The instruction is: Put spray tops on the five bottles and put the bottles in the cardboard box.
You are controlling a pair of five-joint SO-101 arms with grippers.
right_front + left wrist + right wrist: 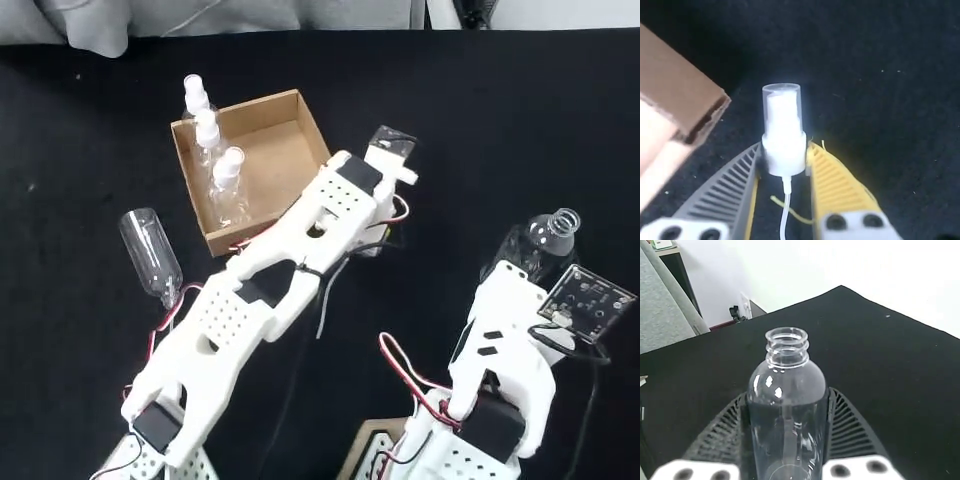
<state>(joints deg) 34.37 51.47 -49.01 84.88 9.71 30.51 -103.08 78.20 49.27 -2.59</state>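
Beside brown cardboard box: white clear-capped spray top, clamped in left end effector. Farther off: clear open-necked plastic bottle, clamped in right end effector. Dip tube best centred over neck before lowering.

The worktop is showing black, the cardboard box brown. The spray top is showing white and the bottle is looking clear. The left hand is showing one grey ribbed finger, one yellow.
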